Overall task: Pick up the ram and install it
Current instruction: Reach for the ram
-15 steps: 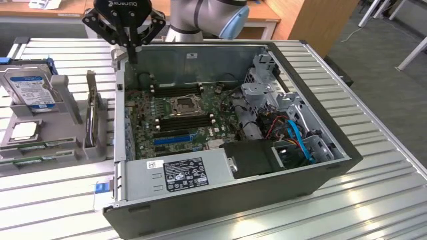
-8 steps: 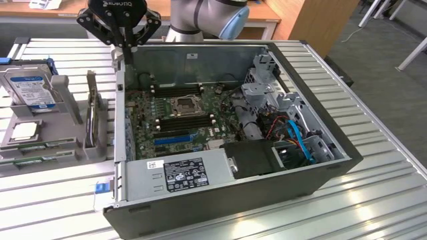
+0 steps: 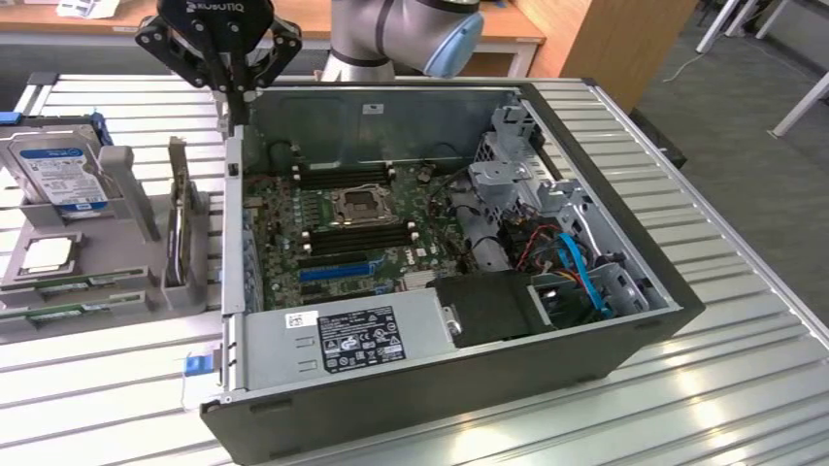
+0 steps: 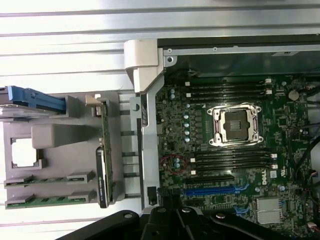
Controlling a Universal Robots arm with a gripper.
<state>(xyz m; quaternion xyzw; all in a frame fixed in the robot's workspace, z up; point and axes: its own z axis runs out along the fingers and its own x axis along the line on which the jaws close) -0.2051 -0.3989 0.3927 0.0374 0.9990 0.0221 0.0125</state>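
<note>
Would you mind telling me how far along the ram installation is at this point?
Nothing looks done: the ram lies in the gray holder beside the case, and the motherboard's memory slots are empty. The gripper hangs shut above the case's edge, holding nothing. Pickup and installation remain.

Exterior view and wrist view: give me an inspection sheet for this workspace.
Surface: slatted metal table, bearing an open computer case.
Job's things: two ram sticks lie in the gray holder; the motherboard's memory slots look empty.
Clutter: hard drive, processor chip and expansion card in the holder.
Gripper: gripper shut, holding nothing, above the case's edge nearest the holder.
Cables: blue and red cables inside the case.
Surroundings: wooden desk behind the table.
</note>
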